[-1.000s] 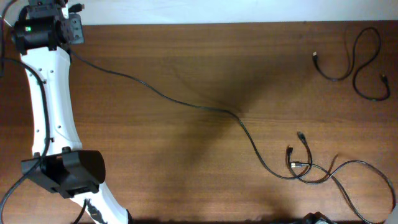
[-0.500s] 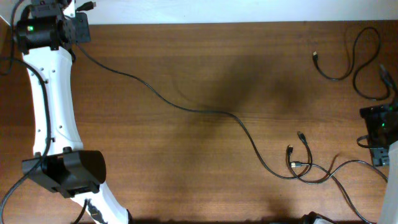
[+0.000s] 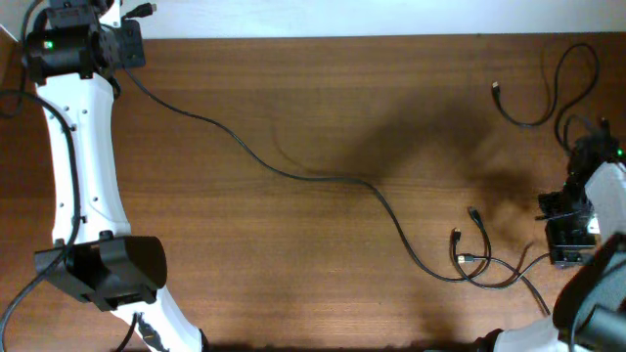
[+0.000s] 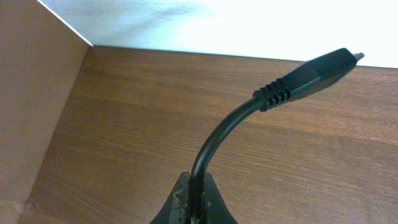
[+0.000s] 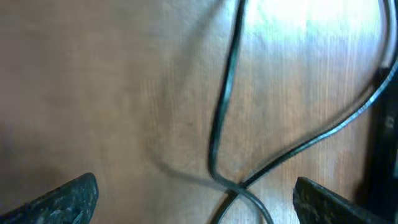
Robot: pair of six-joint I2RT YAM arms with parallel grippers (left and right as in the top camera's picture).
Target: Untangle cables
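Observation:
One long black cable [image 3: 293, 171] runs from the top left across the table to a tangle of cables [image 3: 471, 262] at the lower right. My left gripper [image 3: 129, 37] is shut on that cable's end. In the left wrist view the cord rises from between the fingers [image 4: 198, 200] and its plug [image 4: 311, 76] points up and right. A separate looped cable [image 3: 544, 98] lies at the top right. My right gripper [image 3: 565, 220] hovers at the right edge. It is open [image 5: 199, 202] over two crossing cable strands [image 5: 236, 185] and holds nothing.
The table's far edge meets a white wall [image 4: 249, 25]. A brown side panel [image 4: 31, 93] stands at the far left corner. The left arm's white link [image 3: 83, 166] lies along the table's left side.
The right arm has come into view from the lower right and moved down over the cables there. Its gripper now stands open. The left gripper has crept slightly right, still holding the cable end.

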